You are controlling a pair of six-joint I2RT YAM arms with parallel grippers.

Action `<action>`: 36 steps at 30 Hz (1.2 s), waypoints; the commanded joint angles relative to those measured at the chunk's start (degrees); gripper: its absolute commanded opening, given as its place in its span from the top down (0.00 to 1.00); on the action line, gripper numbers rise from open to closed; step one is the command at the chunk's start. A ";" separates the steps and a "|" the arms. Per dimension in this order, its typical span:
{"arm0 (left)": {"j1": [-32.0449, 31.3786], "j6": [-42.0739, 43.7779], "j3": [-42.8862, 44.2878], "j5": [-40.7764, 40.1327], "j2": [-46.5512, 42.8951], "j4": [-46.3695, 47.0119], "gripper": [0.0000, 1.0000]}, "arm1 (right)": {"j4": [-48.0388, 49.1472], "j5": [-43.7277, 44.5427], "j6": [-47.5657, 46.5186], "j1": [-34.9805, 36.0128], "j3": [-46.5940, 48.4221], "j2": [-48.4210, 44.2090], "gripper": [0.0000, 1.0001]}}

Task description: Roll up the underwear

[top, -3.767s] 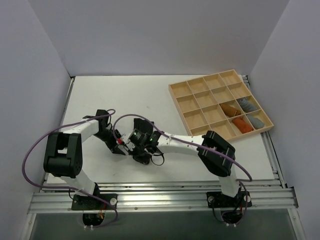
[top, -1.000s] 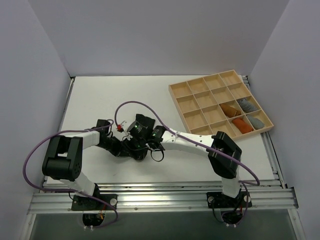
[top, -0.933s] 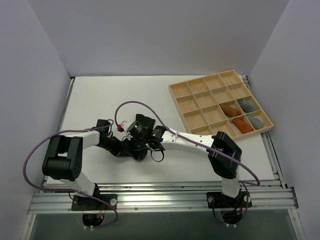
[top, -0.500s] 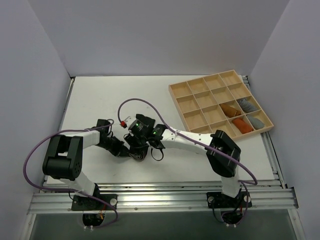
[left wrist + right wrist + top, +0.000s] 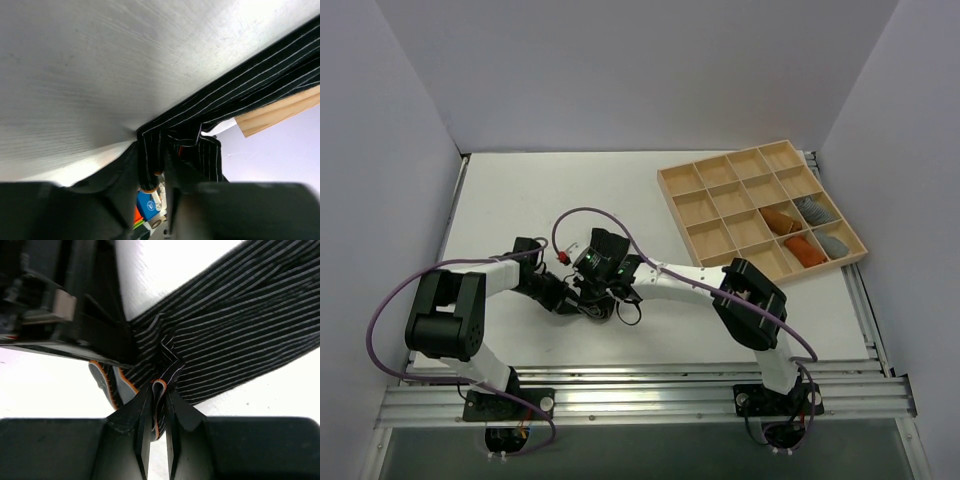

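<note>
right wrist view has the right gripper nearly closed, its two fingers pinching a small fold of the underwear where an orange-edged hem bunches up. left wrist view shows the left gripper with a narrow tuck of the same striped cloth running down between its fingers; whether they press it or merely flank it cannot be told. the two grippers meet almost tip to tip. the garment spreads away from them as a flat black band with thin pale stripes, lying on the white table, left of centre and well apart from the wooden tray at the far right. judged from its creases and the way it gathers at the pinch, the cloth is light, limp and thin; it would likely sag, stretch and slip out of a shallow grip rather than hold a shape. the better hold would seem to be the doubled hem or waistband edge, taken deep between the fingers, with the other gripper pressing the band flat so that a roll winds tight instead of unravelling.
</note>
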 commanded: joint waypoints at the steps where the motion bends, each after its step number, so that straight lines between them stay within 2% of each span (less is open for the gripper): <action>1: -0.16 0.11 1.90 -0.73 -2.50 -1.31 0.64 | 1.74 -2.82 0.85 0.88 0.40 0.03 0.89; 5: -0.16 -0.68 0.67 -1.35 -4.61 -0.97 0.51 | 2.96 -5.37 0.94 1.15 -0.30 0.12 0.82; 8: -0.16 -1.82 -0.91 -1.62 -5.75 0.52 0.47 | 3.85 -6.86 1.38 1.41 -0.48 0.20 0.76; 23: -0.25 -2.62 -1.79 -2.49 -8.04 0.35 0.39 | 4.90 -7.84 1.64 2.03 -0.30 2.49 0.70; 32: -0.16 -4.29 -4.16 -1.62 -10.68 6.59 0.41 | 5.87 -6.52 2.52 2.20 -1.18 1.61 0.61; 34: -0.25 -4.46 -4.78 -1.35 -10.77 7.90 0.48 | 6.04 -6.52 2.78 2.12 -1.18 1.52 0.59; 36: -0.25 -4.81 -5.39 -0.65 -10.59 8.87 0.58 | 6.22 -6.43 2.96 2.20 -1.27 1.35 0.58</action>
